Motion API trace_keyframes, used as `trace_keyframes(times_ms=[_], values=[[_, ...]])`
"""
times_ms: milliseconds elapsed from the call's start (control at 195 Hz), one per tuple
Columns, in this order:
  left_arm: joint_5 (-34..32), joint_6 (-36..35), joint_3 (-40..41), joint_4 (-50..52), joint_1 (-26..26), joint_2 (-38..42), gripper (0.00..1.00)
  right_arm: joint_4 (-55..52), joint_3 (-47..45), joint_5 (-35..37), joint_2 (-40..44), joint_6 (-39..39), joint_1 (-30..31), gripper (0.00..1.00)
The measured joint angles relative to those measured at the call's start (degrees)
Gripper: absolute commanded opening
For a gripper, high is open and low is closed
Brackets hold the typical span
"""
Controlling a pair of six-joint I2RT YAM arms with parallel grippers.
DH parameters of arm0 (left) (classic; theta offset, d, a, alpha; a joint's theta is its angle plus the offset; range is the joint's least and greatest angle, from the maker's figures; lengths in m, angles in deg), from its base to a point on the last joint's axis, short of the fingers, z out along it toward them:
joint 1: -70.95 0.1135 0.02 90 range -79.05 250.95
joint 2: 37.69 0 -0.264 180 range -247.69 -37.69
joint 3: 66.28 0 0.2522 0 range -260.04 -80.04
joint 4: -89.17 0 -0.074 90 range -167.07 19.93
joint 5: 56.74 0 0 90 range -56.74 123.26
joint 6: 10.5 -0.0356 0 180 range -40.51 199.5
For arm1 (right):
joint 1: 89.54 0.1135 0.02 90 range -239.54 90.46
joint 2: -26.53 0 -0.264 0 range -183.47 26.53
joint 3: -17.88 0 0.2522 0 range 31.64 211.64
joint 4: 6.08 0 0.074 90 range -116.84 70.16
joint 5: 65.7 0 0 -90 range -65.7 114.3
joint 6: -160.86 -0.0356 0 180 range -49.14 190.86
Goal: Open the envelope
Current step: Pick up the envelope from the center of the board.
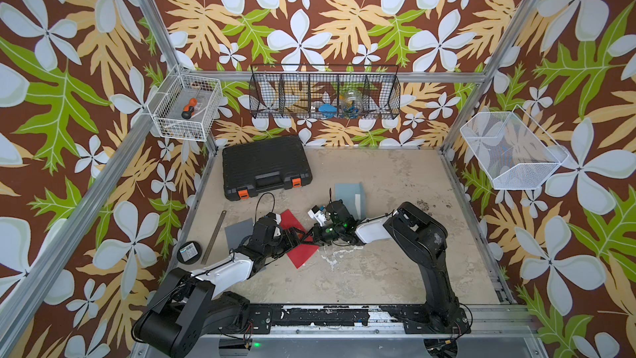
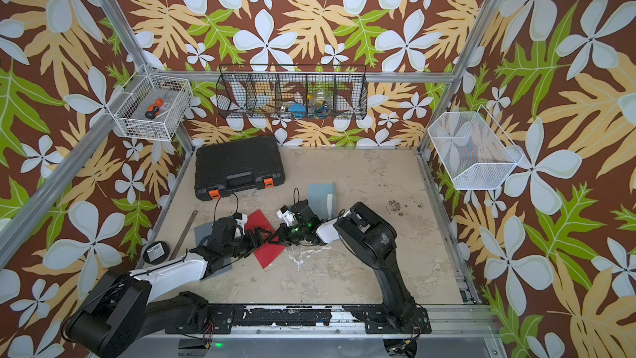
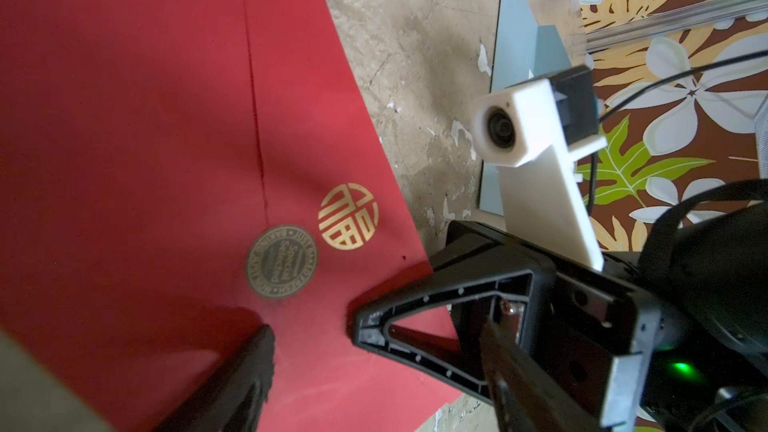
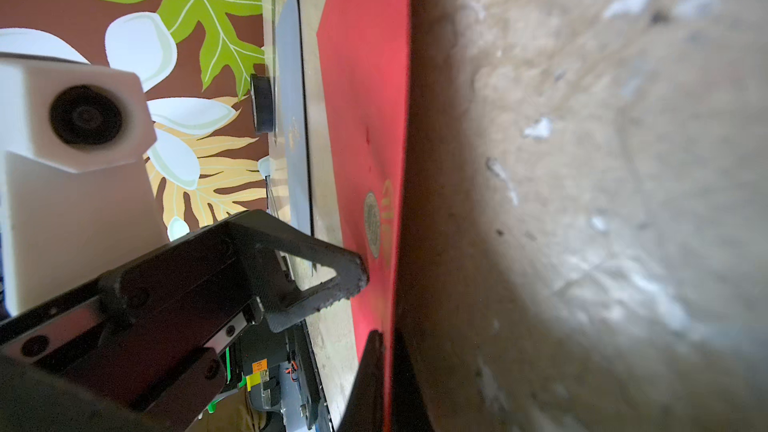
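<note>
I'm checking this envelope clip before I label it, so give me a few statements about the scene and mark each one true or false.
1. The right gripper is shut on the edge of the red envelope. True.
2. The left gripper is shut on the envelope. False: it is open, its fingers over the red paper.
3. A round seal sticker sits beside a gold emblem on the envelope. True.
4. The black tool case stands open. False: it lies closed on the table.

We see a matt red paper envelope (image 3: 145, 118) with a glossy gold seal (image 3: 281, 261), on a rough, chipped bench (image 1: 378, 270).
</note>
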Motion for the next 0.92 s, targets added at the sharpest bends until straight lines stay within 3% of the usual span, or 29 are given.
trace_keyframes(times_ms=[235, 496, 680, 921], values=[[-1.6, -0.4, -6.7, 8.4, 0.0, 8.2, 0.84, -0.3, -5.0, 2.4, 9.4, 4.0, -0.7, 0.00], [-5.6, -2.4, -11.5, 12.4, 0.0, 20.4, 0.85, -1.2, -12.8, 10.2, 26.4, 11.9, -4.3, 0.00], [-3.5, -3.7, -10.4, 7.8, 0.0, 24.7, 0.84, -0.4, -18.4, 14.9, 41.4, 18.9, -7.1, 0.00], [2.9, -2.9, -9.3, -2.5, 0.0, 23.8, 0.85, -2.0, -23.1, 21.5, 58.3, 22.9, -13.6, 0.00]])
